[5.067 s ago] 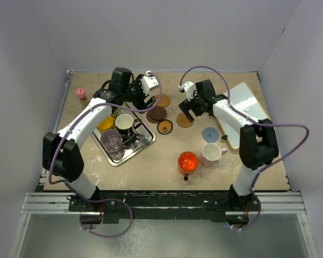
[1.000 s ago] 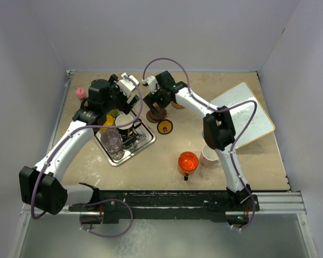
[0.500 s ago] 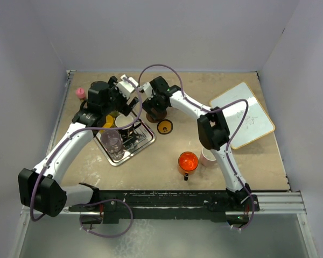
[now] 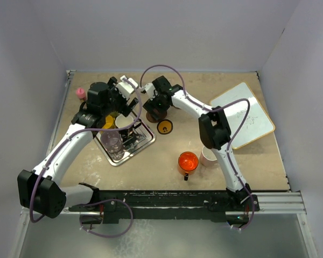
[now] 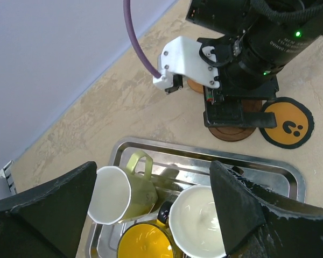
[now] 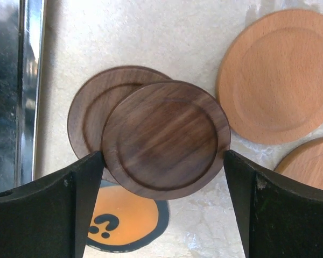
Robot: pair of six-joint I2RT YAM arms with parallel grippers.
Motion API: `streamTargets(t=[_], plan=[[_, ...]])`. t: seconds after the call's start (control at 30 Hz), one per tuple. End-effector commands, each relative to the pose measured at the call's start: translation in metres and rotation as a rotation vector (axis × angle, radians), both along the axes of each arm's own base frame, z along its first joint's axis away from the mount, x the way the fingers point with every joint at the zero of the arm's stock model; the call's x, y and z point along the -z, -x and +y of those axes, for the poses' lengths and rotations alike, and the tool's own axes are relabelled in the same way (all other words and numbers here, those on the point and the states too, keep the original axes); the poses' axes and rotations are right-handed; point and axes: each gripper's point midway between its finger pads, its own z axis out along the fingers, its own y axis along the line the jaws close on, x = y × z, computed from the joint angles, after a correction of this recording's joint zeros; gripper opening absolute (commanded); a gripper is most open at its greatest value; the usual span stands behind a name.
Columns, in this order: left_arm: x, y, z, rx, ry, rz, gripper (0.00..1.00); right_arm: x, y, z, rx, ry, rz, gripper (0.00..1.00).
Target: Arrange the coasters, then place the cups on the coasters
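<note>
Between pale walls [image 4: 167, 32], beige tabletop [image 4: 161, 157].

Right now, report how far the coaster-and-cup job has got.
Done: nothing; no mug seen on a coaster. In hand: the right arm's jaws straddle the upper dark brown coaster, which overlaps another brown coaster. Still to do: spreading the bunched coasters, then moving four mugs off the tray, plus the red-orange mug and pink mug.

Dark top coaster [image 6: 167, 140] is matt grained wood — tray [image 5: 274, 171] polished metal.
</note>
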Motion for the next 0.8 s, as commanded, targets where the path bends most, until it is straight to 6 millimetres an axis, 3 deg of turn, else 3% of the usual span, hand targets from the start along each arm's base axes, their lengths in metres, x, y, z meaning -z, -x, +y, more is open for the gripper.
streamTargets(t=[0.0,0.3,0.57,0.77], plan=[[-0.019,0.002,0.000,0.007,0.032,-0.059,0.82,-0.006,0.016,-0.015,-0.010,-0.017,0.069,0.92],[-0.019,0.003,-0.001,0.017,0.033,-0.061,0.82,-0.012,0.020,-0.040,0.019,0.007,0.075,0.83],[-0.018,0.004,-0.001,0.023,0.031,-0.061,0.82,-0.013,0.029,-0.062,0.020,0.045,0.074,0.68],[-0.018,0.004,-0.002,0.027,0.034,-0.059,0.82,-0.030,0.031,-0.072,0.017,0.045,0.047,0.65]])
